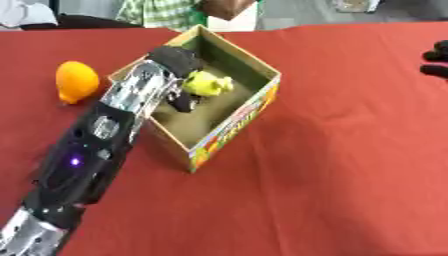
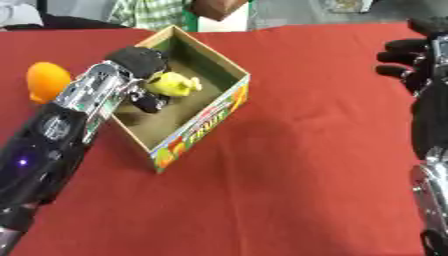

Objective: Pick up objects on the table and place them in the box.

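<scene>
In the left eye view, a cardboard box (image 1: 229,131) with a printed fruit pattern on its outer wall sits turned cornerwise on the red desk (image 1: 350,150), a little left of the middle of the scene. The robot's left arm (image 1: 96,145), black with silver sections and a small purple light, comes up from the near left corner and reaches over the box's left wall. The left robot hand (image 1: 179,62) is inside the open top of the box, its dark fingers curled around a yellow toy (image 1: 206,84) that sits low in the box, close to the brown floor; whether the toy touches the floor cannot be told. An orange fruit (image 1: 75,81) lies on the desk just left of the box, beside the arm and apart from the box wall. At the far right edge, only a few dark fingertips of the right robot hand (image 1: 436,62) show above the desk. In the right eye view, the same box shows with the word FRUIT on its near right wall, and the left robot hand has hold of the yellow toy in the far part of the box. Here the right robot hand shows more fully at the far right, held above the desk with its fingers stretched out and nothing in them, well apart from the box, its arm (image 2: 430,150) running down the right edge.
</scene>
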